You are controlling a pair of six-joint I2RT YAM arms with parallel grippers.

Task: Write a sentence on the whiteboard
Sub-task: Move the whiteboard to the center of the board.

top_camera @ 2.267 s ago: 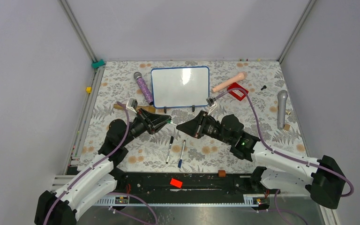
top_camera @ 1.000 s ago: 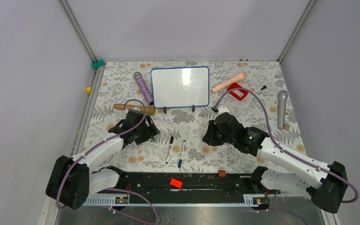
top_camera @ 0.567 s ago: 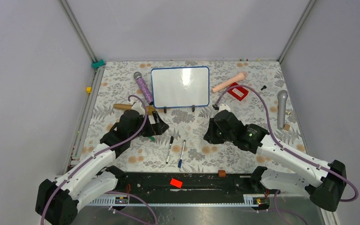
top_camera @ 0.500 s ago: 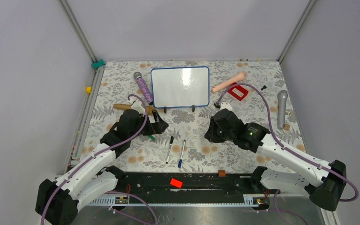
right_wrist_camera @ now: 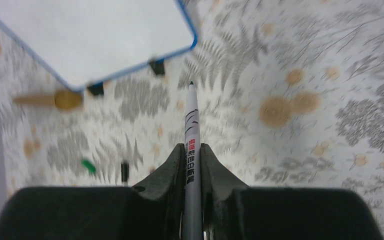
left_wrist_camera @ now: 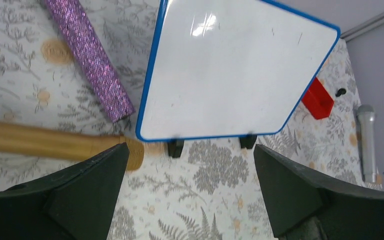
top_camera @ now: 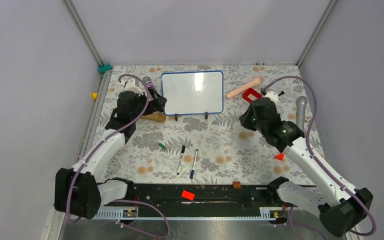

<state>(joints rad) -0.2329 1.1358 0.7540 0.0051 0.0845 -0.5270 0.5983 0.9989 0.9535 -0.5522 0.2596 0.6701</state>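
Arms swung outward: left claw (left_wrist_camera: 190, 152) gapes empty by the left rim of the whiteboard (left_wrist_camera: 240, 70), right claw (right_wrist_camera: 192, 150) pinches a marker (right_wrist_camera: 192, 120).

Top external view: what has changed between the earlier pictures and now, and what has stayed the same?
The left gripper let go of the green cap, which now lies on the table. Its jaws opened wide and it moved far-left to the whiteboard's left edge. The right gripper pulled away rightward, jaws shut on the uncapped marker. The whiteboard stayed in place and blank; the two pens did not move.
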